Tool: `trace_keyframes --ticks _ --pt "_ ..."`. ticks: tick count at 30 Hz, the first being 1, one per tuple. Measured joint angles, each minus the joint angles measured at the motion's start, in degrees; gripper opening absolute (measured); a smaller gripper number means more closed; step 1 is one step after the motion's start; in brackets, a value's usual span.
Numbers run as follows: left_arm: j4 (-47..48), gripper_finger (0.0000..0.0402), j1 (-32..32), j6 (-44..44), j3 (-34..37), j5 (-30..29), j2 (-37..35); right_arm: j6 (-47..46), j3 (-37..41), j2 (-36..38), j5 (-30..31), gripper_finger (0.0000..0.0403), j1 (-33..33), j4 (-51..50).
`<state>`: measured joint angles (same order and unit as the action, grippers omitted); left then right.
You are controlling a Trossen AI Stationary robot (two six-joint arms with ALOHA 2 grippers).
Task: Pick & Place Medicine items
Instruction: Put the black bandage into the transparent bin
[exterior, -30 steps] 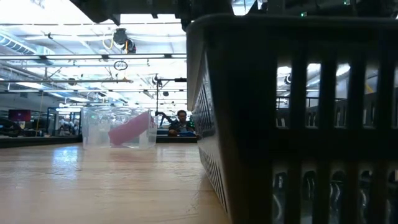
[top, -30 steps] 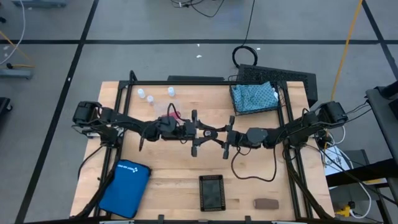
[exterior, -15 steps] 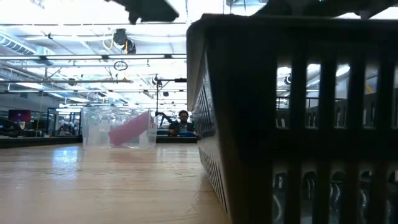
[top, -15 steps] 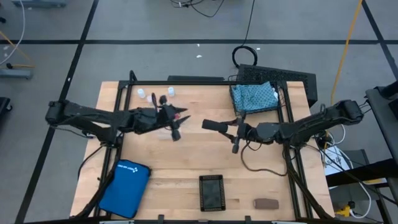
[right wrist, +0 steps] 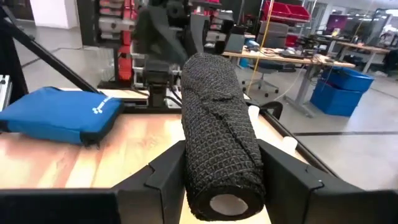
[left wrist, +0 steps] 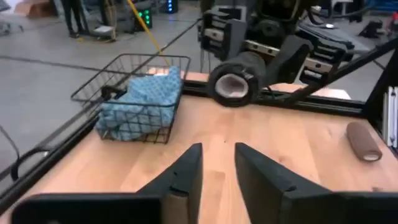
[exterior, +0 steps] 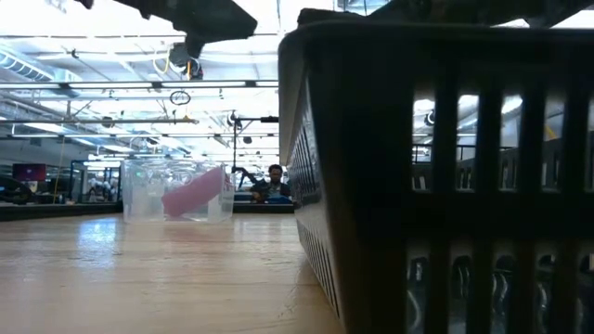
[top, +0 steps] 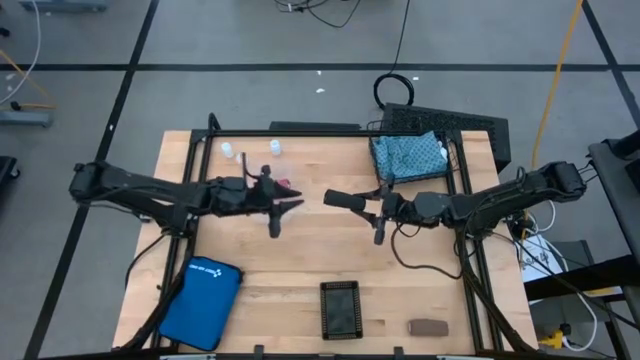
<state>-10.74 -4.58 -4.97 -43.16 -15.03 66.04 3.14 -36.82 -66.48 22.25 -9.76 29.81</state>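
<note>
Nearest the front edge of the table (top: 300, 270) we see a small black slatted basket (top: 339, 308), which fills the right half of the low view. The brown block (top: 428, 327) lies on the wood near it toward the right front corner. The blue zip case (top: 200, 290) lies flat at the left front corner.

Farther in, over the middle of the table, the two arms face each other. The right gripper (right wrist: 221, 186) is clamped on the black block (right wrist: 214, 112), a mesh-textured roll that stands out past its fingers (right wrist: 161, 180) and is held clear of the wood. Just across from it, the left gripper (left wrist: 217, 168) hangs with its fingers (left wrist: 186, 171) parted by a narrow gap and nothing between them.

Behind the left gripper, the pink block (exterior: 193, 197) leans tilted inside a clear container (exterior: 139, 190) standing on the table. Beyond that, near the far left edge, we count three white vials (top: 242, 158), upright and apart from one another. At the far right corner, the teal pouch (left wrist: 146, 102) lies bunched in a wire basket (left wrist: 106, 84).

In the room beyond, a person (exterior: 272, 184) shows small, well behind the table.
</note>
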Motion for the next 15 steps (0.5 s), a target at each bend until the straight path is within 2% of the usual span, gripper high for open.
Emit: trace_keyframes --ticks 5,9,12,15 --pt "-5.95 0.0192 0.15 2.94 -1.23 -0.01 6.06 -0.54 0.00 -0.04 -0.36 0.0164 -0.09 -0.08" --pt "-14.75 0.0261 0.28 4.00 -1.43 0.94 10.53 -1.01 0.00 -0.07 -4.64 0.0161 -0.07 -0.08" --pt "-19.56 0.0295 0.39 6.26 -1.48 3.98 12.96 -1.01 0.02 -0.04 -4.73 0.0161 -0.13 -0.46" --pt "-23.71 0.0314 0.46 6.36 -1.48 8.18 14.58 -0.97 0.02 -0.07 -5.11 0.0161 -0.14 -0.52"
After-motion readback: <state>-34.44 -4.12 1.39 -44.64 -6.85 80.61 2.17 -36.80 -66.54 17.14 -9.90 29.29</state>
